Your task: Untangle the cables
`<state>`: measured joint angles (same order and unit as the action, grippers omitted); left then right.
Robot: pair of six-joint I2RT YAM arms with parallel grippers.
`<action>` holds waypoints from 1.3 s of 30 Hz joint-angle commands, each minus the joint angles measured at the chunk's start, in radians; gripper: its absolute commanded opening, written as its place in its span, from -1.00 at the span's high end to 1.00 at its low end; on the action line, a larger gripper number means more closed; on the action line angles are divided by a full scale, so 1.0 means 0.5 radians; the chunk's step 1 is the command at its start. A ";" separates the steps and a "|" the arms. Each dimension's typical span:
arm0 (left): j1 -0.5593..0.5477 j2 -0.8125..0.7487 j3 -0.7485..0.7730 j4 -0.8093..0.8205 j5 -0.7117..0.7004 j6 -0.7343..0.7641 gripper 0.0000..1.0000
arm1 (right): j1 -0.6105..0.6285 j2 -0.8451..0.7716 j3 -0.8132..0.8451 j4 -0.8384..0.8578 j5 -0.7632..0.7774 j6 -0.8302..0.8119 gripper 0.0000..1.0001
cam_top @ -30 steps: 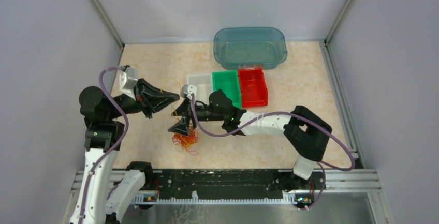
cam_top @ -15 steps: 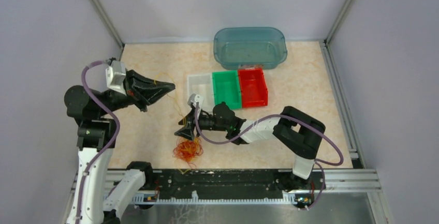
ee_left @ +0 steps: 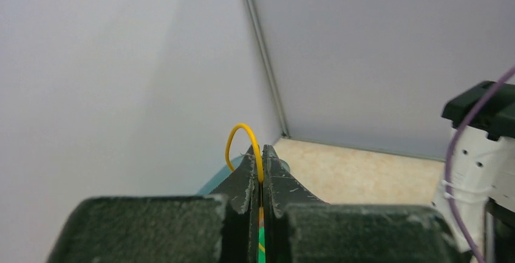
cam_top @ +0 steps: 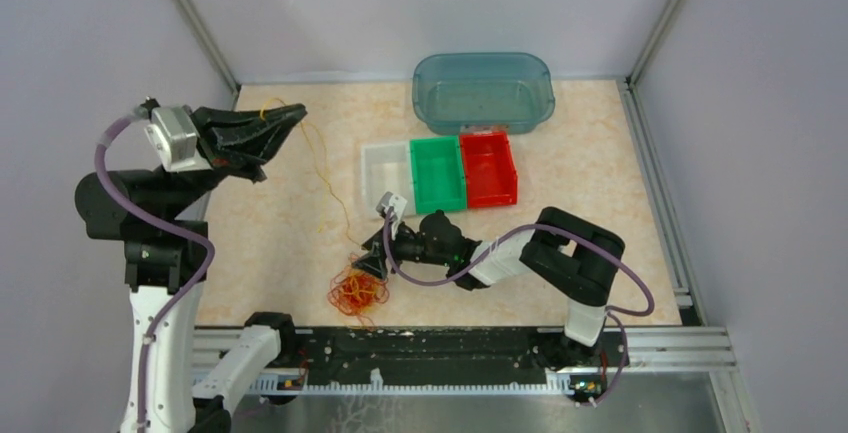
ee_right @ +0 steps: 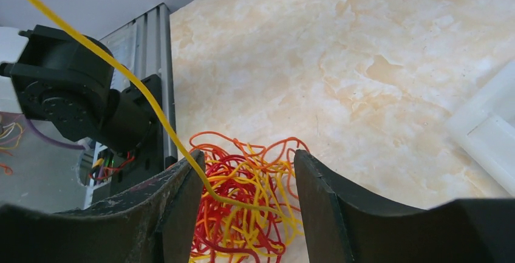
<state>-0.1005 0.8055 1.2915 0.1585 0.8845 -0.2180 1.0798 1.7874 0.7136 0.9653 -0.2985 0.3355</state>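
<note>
Just past the metal rail [cam_top: 450,345] at the near edge of the counter [cam_top: 280,243], the cables [cam_top: 358,291] lie in a small loose clump of hair-thin red, orange and yellow wires. The right tool [cam_top: 375,258] sits low at the clump's far side, its jaws spread wide and gripping nothing, with the clump showing between them in the wrist view. One yellow wire [cam_top: 325,178] rises out of the clump, passes close by those jaws and runs up and back to the left tool [cam_top: 290,118]. That tool is raised high toward the back left and pinched tight on the wire, with a short loop sticking out past its tips. The wires look very light, limp and prone to snagging, so a pull probably drags the whole clump unless it is pinned. The best hold seems to be a single strand near where it leaves the clump. Bare counter lies left of the clump. Beyond the right tool stand a white bin [cam_top: 386,168], a green bin [cam_top: 438,171] and a red bin [cam_top: 488,166], with a teal tub [cam_top: 483,90] behind them. The left wall [cam_top: 90,43] is close to the raised arm, leaving little room to pull further.
</note>
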 commanded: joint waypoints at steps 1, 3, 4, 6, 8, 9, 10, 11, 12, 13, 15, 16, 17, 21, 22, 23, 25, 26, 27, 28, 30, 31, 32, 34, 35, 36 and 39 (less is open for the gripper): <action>-0.006 0.074 0.179 0.091 -0.268 0.199 1.00 | 0.016 -0.052 -0.005 0.124 0.042 0.008 -0.14; -0.005 0.092 0.223 0.094 -0.346 0.237 1.00 | 0.016 -0.086 -0.013 0.108 0.070 0.007 -0.14; -0.005 0.098 0.236 0.099 -0.376 0.261 1.00 | 0.016 -0.101 -0.018 0.109 0.081 0.005 -0.14; -0.005 0.112 0.260 0.113 -0.469 0.317 1.00 | 0.016 -0.122 -0.015 0.105 0.099 -0.004 -0.14; -0.005 0.124 0.281 0.127 -0.544 0.353 1.00 | 0.016 -0.141 0.003 0.090 0.098 -0.008 -0.14; -0.005 0.125 0.285 0.150 -0.569 0.373 1.00 | 0.016 -0.145 0.010 0.083 0.097 -0.009 -0.14; -0.005 0.125 0.285 0.171 -0.588 0.388 1.00 | 0.016 -0.149 0.017 0.076 0.097 -0.008 -0.17; -0.007 0.129 0.288 0.188 -0.604 0.398 1.00 | 0.016 -0.153 0.020 0.071 0.100 -0.011 -0.19; -0.005 0.134 0.295 0.196 -0.615 0.408 1.00 | 0.016 -0.159 0.021 0.067 0.103 -0.013 -0.22; -0.005 0.137 0.306 0.206 -0.628 0.414 1.00 | 0.016 -0.164 0.019 0.061 0.109 -0.014 -0.25; -0.006 0.151 0.335 0.214 -0.642 0.419 1.00 | 0.016 -0.181 0.016 0.048 0.130 -0.017 -0.30; -0.005 0.160 0.355 0.202 -0.642 0.422 1.00 | 0.016 -0.197 0.015 0.041 0.138 -0.018 -0.34; -0.005 0.167 0.366 0.194 -0.643 0.422 1.00 | 0.016 -0.218 0.014 0.030 0.146 -0.021 -0.39; -0.005 0.156 0.383 0.116 -0.593 0.436 1.00 | 0.014 -0.356 0.080 -0.100 0.161 -0.093 -0.54; -0.005 0.152 0.381 0.092 -0.574 0.438 1.00 | 0.014 -0.384 0.101 -0.132 0.161 -0.106 -0.57; -0.005 0.146 0.376 0.078 -0.558 0.436 1.00 | 0.014 -0.418 0.126 -0.159 0.157 -0.118 -0.59; -0.005 0.137 0.367 0.060 -0.546 0.434 1.00 | 0.004 -0.461 0.182 -0.214 0.138 -0.135 -0.64; -0.005 0.131 0.368 0.055 -0.546 0.428 1.00 | -0.001 -0.479 0.213 -0.234 0.124 -0.139 -0.66; -0.005 0.130 0.368 0.054 -0.550 0.427 1.00 | -0.007 -0.499 0.239 -0.258 0.116 -0.144 -0.69; -0.005 0.127 0.370 0.054 -0.548 0.427 1.00 | -0.014 -0.515 0.270 -0.278 0.092 -0.148 -0.72; -0.005 0.129 0.378 0.053 -0.549 0.429 1.00 | -0.025 -0.540 0.334 -0.328 0.057 -0.160 -0.77; -0.006 0.130 0.385 0.050 -0.544 0.427 1.00 | -0.029 -0.548 0.369 -0.355 0.034 -0.164 -0.79; -0.005 0.129 0.389 0.044 -0.531 0.420 1.00 | -0.033 -0.552 0.405 -0.380 0.006 -0.169 -0.81; -0.005 0.130 0.395 0.015 -0.479 0.412 1.00 | -0.033 -0.556 0.476 -0.414 -0.049 -0.181 -0.86; -0.006 0.129 0.396 -0.006 -0.454 0.401 1.00 | -0.033 -0.551 0.513 -0.431 -0.072 -0.184 -0.87; -0.006 0.129 0.394 -0.025 -0.432 0.382 1.00 | -0.032 -0.548 0.553 -0.452 -0.086 -0.189 -0.89; -0.005 0.125 0.382 -0.073 -0.369 0.324 1.00 | -0.036 -0.532 0.674 -0.515 -0.138 -0.201 -0.91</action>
<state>-0.1005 0.8787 1.4620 0.1585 0.6460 -0.0147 1.0691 1.5494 0.9470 0.7307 -0.3077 0.2607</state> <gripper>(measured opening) 0.013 0.949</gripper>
